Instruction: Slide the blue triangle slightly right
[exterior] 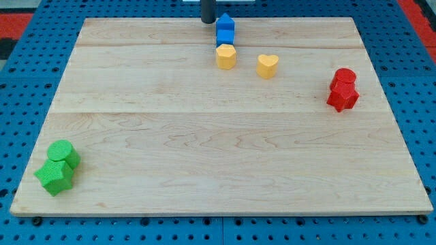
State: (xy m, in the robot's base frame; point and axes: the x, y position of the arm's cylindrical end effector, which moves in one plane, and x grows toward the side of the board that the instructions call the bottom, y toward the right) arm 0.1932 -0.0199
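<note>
Currently logged: my tip point(208, 21), a bare rod with no pincer, stood just left of the blue triangle point(225, 22); approach done, rightward nudge judged next.

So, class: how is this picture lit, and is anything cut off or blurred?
Camera view: soft, even light, only faint shadows under the blocks; no glare on the wooden board; the rod is cropped by the view's top, my tip just left of the blue triangle; focus sharp.

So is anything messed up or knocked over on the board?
Nothing stands out. The blocks sit in tidy clusters on the wooden board: blue blocks at the view's top, beside my tip, yellow blocks below, red blocks right, green blocks bottom left.
</note>
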